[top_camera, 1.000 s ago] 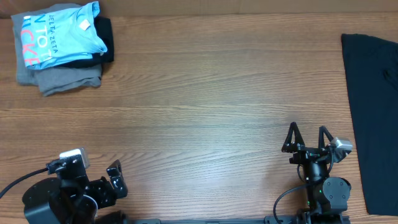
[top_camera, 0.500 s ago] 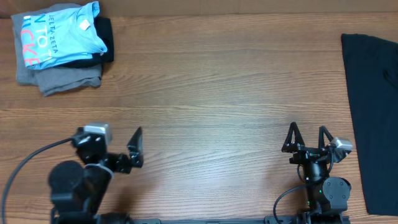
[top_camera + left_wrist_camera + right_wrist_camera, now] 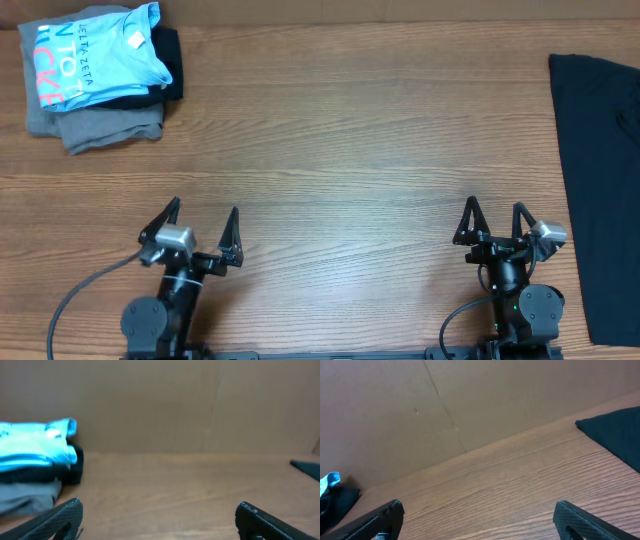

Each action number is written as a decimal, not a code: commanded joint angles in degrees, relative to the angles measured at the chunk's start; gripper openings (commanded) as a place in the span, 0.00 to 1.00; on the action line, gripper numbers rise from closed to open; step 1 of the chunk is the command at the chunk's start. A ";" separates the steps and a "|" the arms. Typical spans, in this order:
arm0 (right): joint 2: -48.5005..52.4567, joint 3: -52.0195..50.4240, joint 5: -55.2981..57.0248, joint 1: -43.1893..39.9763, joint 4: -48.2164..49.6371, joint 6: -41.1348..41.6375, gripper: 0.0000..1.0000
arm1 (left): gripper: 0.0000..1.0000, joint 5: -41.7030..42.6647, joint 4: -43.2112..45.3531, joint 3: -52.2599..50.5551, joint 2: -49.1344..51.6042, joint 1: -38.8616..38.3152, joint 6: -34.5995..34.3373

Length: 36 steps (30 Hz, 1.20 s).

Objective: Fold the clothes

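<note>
Part of the job looks done. A pile [image 3: 95, 90] sits folded at the far left corner of the counter [image 3: 350, 130], with the blue T-shirt [image 3: 95, 55] on top, a dark layer [image 3: 172, 68] under it and a grey layer [image 3: 105, 130] at the bottom.

What seems to be left is the black garment [image 3: 598, 180]. It lies spread flat at the right end and runs out past the edge of the overhead view, so I cannot tell where its far side ends. Neither arm touches it.

The left gripper [image 3: 204, 208] and the right gripper [image 3: 494, 205] both sit at the near edge, jaws spread wide with nothing between them, pointing across toward the back wall [image 3: 150, 405].

There is plenty of room. The whole middle of the wood is bare, and the pile and the black garment are well apart, so I'd judge the garment could be drawn inward and folded there. The right gripper is near its left edge and the left one is far from it. The tight spots are the back wall just behind the pile and the right end, where the cloth may overhang.
</note>
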 commanded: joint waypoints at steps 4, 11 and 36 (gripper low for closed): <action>-0.57 -0.61 0.72 0.33 0.17 -0.42 1.00 | 1.00 -1.64 4.57 -5.11 -4.00 -0.20 -1.73; -0.57 -0.61 0.72 0.33 0.17 -0.39 1.00 | 1.00 -6.67 5.05 -6.64 -4.00 -0.20 -1.66; -0.57 -0.61 0.72 0.33 0.17 -0.42 1.00 | 1.00 -7.67 -2.97 -6.60 -3.96 -0.20 -1.22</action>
